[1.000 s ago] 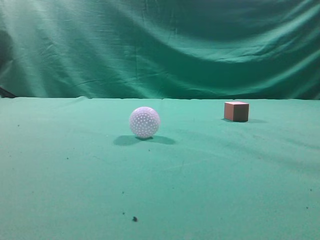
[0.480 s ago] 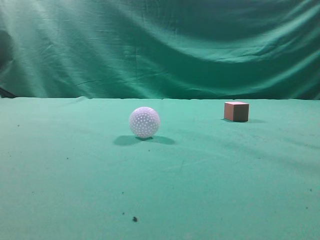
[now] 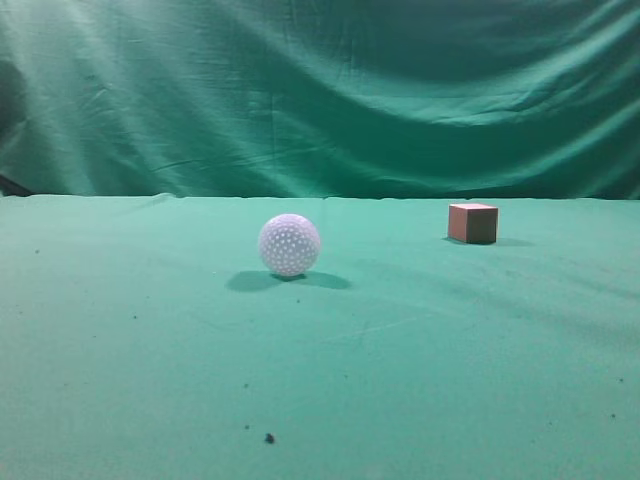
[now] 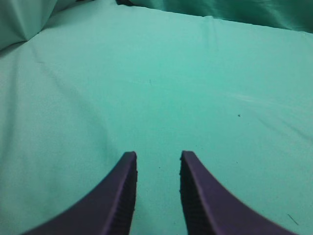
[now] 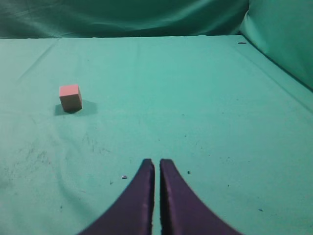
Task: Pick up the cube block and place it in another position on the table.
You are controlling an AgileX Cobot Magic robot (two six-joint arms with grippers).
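Observation:
The cube block (image 3: 473, 222), reddish-brown with a pinkish top, sits on the green table (image 3: 420, 370) at the back right. It also shows in the right wrist view (image 5: 71, 97), far ahead and to the left of my right gripper (image 5: 157, 162), which is shut and empty above bare cloth. My left gripper (image 4: 158, 155) is open and empty over bare cloth; the cube does not show in its view. Neither gripper shows in the exterior view.
A white dimpled ball (image 3: 289, 244) rests on the table left of the cube. A draped green backdrop (image 3: 320, 90) rises behind the table. Dark specks (image 3: 269, 437) lie on the cloth near the front.

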